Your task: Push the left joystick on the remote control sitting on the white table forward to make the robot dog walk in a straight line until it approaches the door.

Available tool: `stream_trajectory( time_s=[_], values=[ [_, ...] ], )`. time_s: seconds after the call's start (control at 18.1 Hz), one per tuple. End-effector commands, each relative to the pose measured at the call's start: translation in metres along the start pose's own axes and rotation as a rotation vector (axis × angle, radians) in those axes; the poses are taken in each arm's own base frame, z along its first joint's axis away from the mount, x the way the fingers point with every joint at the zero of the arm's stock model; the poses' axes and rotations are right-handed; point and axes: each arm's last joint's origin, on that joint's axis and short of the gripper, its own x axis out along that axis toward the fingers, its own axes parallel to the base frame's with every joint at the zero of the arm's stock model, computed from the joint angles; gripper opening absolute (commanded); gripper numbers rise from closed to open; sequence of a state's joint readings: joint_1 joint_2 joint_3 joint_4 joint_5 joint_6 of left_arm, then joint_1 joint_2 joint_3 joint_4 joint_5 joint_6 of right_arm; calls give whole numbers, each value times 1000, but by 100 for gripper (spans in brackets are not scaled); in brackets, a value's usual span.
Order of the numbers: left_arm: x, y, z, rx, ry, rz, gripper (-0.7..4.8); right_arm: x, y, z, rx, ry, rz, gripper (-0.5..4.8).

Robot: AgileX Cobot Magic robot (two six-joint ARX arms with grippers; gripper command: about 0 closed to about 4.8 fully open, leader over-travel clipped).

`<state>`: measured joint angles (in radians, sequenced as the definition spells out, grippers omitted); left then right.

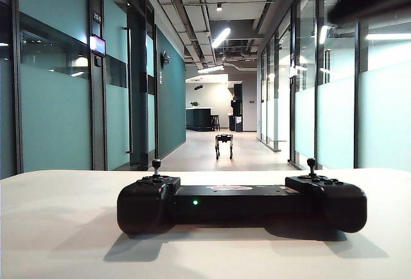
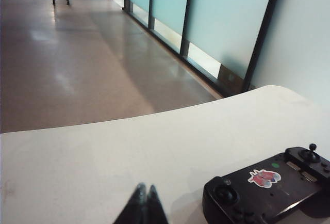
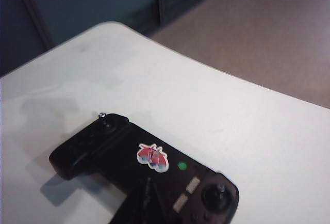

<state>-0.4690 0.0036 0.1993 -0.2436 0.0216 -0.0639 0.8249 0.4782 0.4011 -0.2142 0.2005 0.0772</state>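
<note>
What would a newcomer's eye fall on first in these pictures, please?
Probably the remote control, lying across the white table with a green light glowing on its front edge. Next, the robot dog standing far down the corridor beyond it. Both grippers, left and right, hover near the controller with shut jaws, touching nothing.

One remote control [image 1: 241,205], two joysticks, one robot dog [image 1: 223,144]

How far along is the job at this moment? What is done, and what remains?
Done: the robot dog stands far down the corridor; how near the door, I cannot tell. In hand: nothing; the left gripper is shut above the white table, beside the remote control. The right gripper, shut, hangs over it. Neither touches the left joystick. Left: possibly more pushing.
</note>
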Motion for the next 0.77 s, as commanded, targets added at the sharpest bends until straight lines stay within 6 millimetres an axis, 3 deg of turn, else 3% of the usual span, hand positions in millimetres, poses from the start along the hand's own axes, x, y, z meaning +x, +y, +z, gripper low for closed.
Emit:
stream_trajectory(
  time_s=[0.06, 0.33, 0.77],
  values=[
    [0, 0, 2, 5, -14, 2, -5, -11, -4, -20, 10, -70, 9, -1],
    [0, 0, 0, 5, 2, 3, -5, -20, -8, -45, 27, -152, 6, -1],
    [1, 1, -3, 4, 7, 22, -5, -27, -9, -44, 40, -213, 7, 0]
  ],
)
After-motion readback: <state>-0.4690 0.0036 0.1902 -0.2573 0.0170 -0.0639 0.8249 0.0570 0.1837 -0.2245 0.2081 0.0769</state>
